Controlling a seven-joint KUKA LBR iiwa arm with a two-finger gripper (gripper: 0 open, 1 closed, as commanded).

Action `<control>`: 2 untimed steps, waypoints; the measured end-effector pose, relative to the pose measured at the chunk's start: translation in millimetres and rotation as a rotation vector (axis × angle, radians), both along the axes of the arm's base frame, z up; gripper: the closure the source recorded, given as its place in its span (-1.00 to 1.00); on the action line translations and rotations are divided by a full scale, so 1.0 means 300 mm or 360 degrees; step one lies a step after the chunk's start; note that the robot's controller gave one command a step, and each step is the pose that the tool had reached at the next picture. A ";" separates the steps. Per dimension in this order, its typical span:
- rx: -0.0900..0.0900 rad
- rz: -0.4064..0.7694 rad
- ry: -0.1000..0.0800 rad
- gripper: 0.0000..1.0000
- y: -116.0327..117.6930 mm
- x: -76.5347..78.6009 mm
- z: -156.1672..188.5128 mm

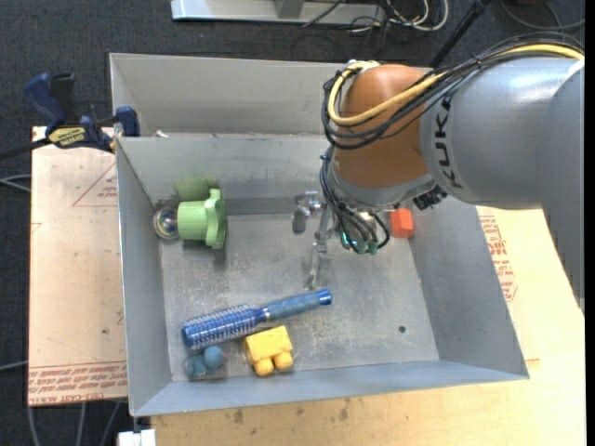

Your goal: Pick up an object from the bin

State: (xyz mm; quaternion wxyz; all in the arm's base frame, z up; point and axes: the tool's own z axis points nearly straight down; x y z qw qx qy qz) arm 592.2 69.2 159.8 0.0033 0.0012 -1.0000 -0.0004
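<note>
grey arm with its orange wrist cover and looped cables looms highest, reaching in from the right over the grey metal bin. below the cover the gripper hangs down over the middle of the bin floor, above a bare patch. whether it is apart or together cannot be told, and nothing shows in its grasp. the nearest thing to it is a blue brush, lying slantwise toward the front, bristled head to the left and the handle end just below the gripper's tip; contact cannot be made out. a yellow block lies just beside the brush at the front, and a small blue-grey lump sits in the front left corner. a pale green cylinder-like piece lies at the left, with a small shiny ball against it. a small orange piece shows at the right, by the wrist.
</note>
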 end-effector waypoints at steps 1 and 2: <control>-0.0001 -0.0013 0.0005 -1.00 -0.046 -0.181 -0.316; 0.0004 0.0026 -0.0008 -1.00 0.167 -0.258 -0.301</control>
